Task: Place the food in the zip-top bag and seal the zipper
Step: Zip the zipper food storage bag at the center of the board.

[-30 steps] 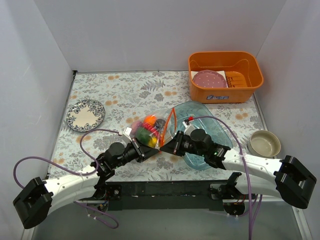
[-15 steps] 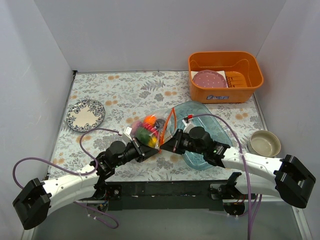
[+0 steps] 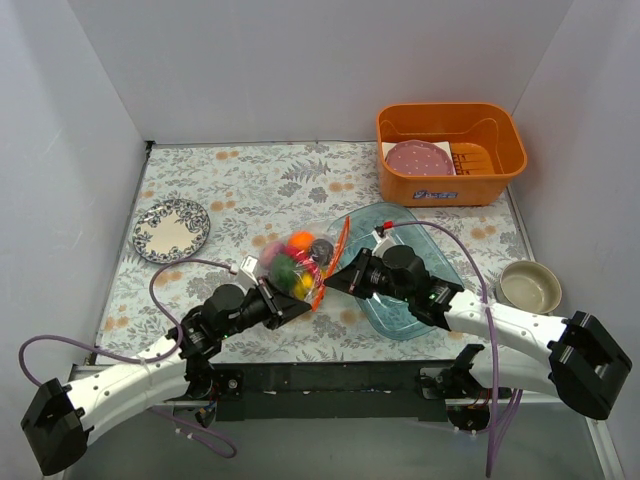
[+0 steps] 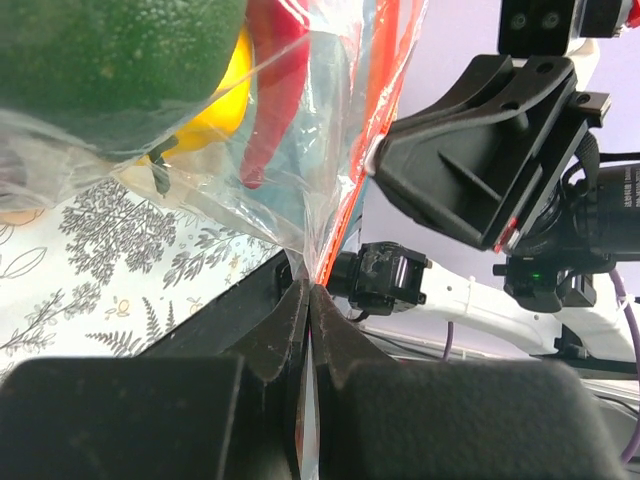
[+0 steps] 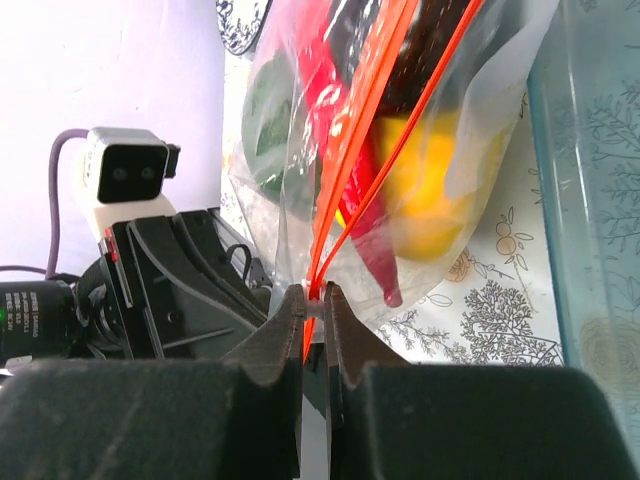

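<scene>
The zip-top bag lies mid-table, holding the food: an orange, a green lime, a yellow pepper, a red chilli and dark pieces. Its red-orange zipper runs along the right side, and also shows in the left wrist view and the right wrist view. My left gripper is shut on the bag's near corner at the zipper's end. My right gripper is shut on the zipper just beside it, and the two strips part above its jaws.
A clear blue tray lies under my right arm, right of the bag. An orange bin with a pink dotted disc stands at the back right. A patterned plate lies at the left and a beige bowl at the right.
Both grippers keep their hold on the bag. The right gripper has crept a little up and away along the zipper. The left arm has drawn back to the left.
</scene>
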